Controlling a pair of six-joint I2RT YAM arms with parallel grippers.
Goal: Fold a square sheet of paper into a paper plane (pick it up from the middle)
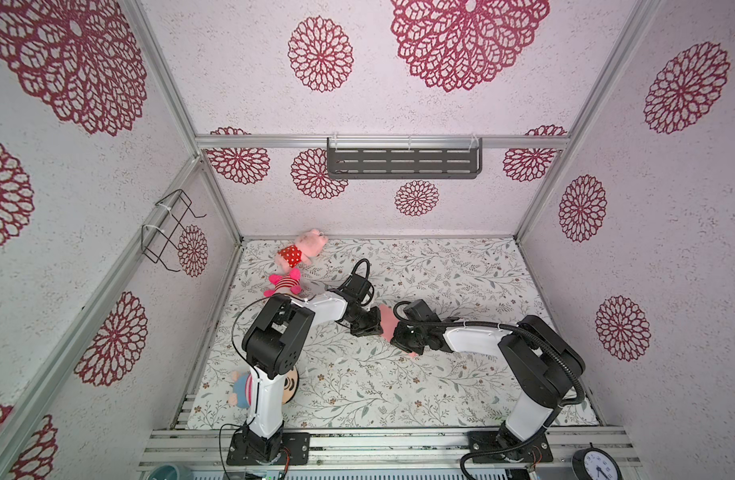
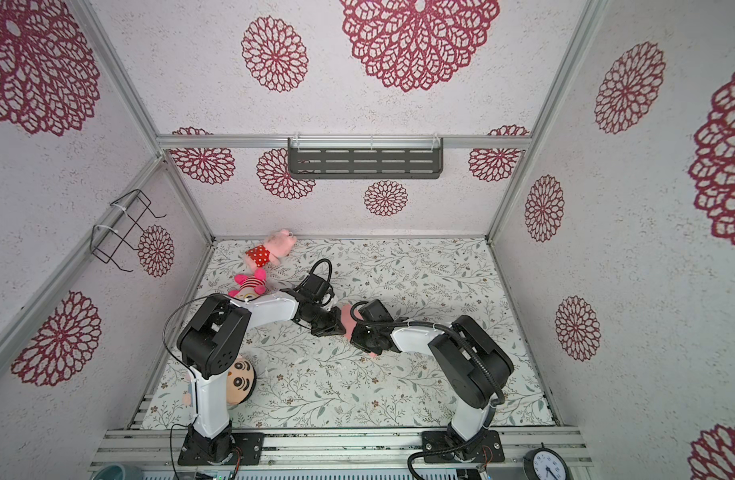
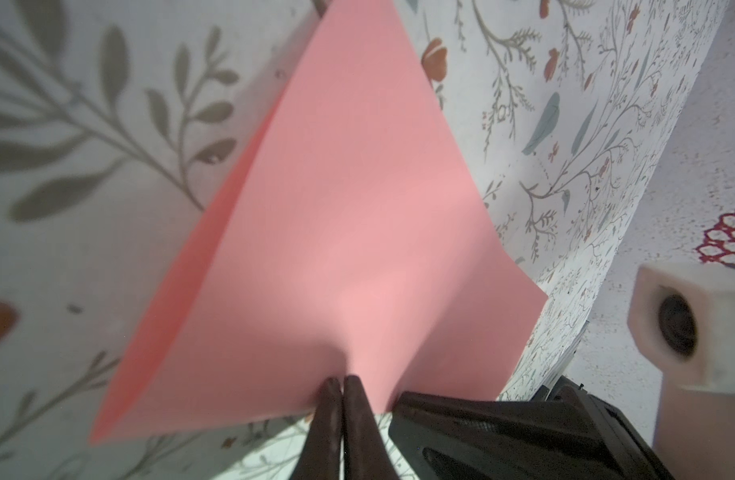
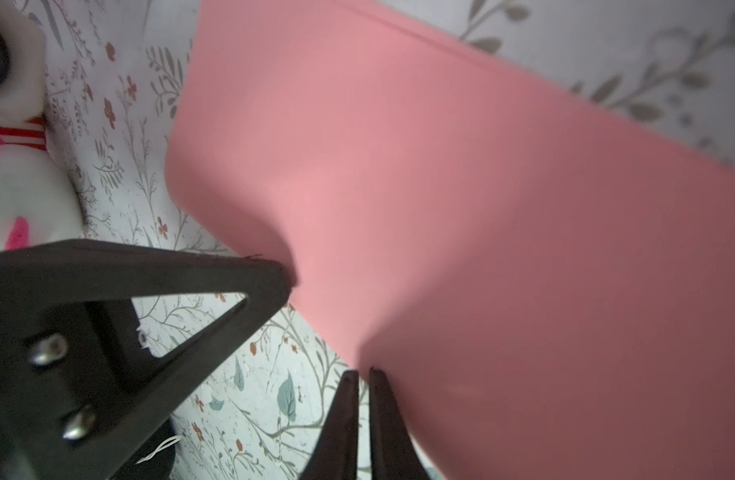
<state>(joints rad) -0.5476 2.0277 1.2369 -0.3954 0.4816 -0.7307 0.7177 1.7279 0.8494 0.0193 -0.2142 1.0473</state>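
The square sheet of paper [image 3: 357, 208] is plain light pink and lies on the floral mat between my two grippers. Two layers show along one of its edges. My left gripper [image 3: 342, 380] is shut on one edge of it. My right gripper [image 4: 363, 372] is shut on the sheet [image 4: 440, 208] a little way along. In both top views the grippers meet tip to tip at mid-table, left gripper [image 1: 376, 328] and right gripper [image 1: 394, 332], with pink paper [image 1: 385, 316] showing between and below them. No paper plane is in view.
A pig plush in a red dotted dress [image 1: 299, 251] and a pink striped plush [image 1: 284, 282] lie at the back left. A big-headed doll [image 1: 291, 386] lies under the left arm. A slotted shelf [image 1: 403, 162] hangs on the back wall and a wire rack [image 1: 170, 228] on the left wall.
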